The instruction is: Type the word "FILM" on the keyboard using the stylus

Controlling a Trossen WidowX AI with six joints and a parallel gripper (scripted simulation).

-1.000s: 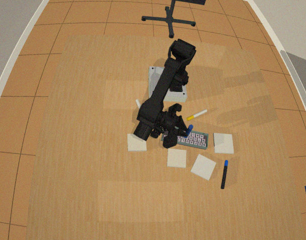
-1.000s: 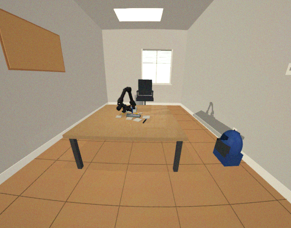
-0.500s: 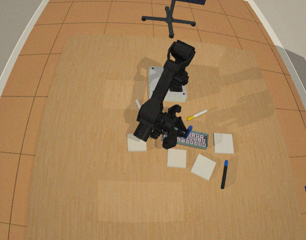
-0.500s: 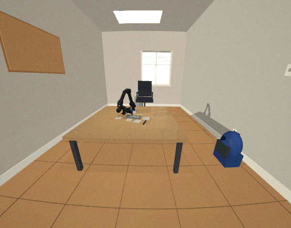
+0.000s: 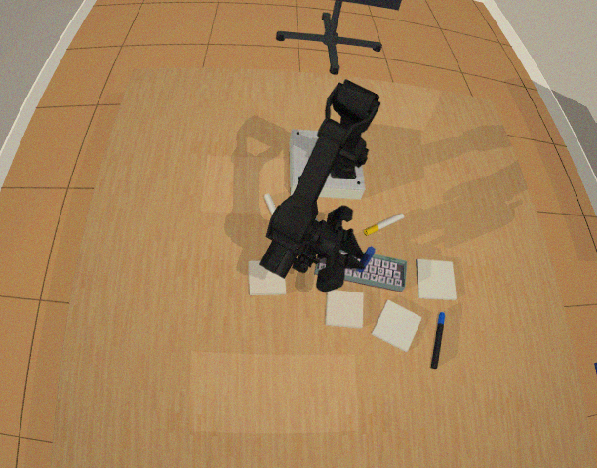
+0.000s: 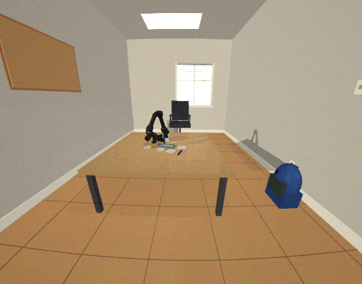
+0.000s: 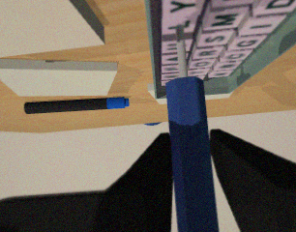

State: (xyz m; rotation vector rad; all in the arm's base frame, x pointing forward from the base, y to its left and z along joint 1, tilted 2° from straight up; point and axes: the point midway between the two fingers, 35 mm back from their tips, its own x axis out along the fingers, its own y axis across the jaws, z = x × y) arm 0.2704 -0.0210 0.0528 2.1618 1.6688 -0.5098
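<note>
My gripper [image 5: 362,260] [image 7: 189,139] is shut on the blue stylus [image 5: 370,251] [image 6: 164,140] [image 7: 187,103] and holds it above the keyboard. The keyboard [image 5: 384,273] [image 6: 165,145] [image 7: 225,47] has a green-grey case and pale pink lettered keys; the arm hides its left part in the top view. In the wrist view the stylus's thin grey tip [image 7: 182,60] points down among the keys and ends right by the L key, below the Y. I cannot tell whether it touches or presses a key.
White pads [image 5: 436,279] [image 5: 344,308] [image 5: 396,325] [image 7: 56,79] lie around the keyboard. A black pen with a blue end [image 5: 437,342] [image 7: 66,105] lies beyond them. A white and yellow marker [image 5: 384,223] lies behind the keyboard. Another white marker [image 5: 269,202] is partly hidden by the arm.
</note>
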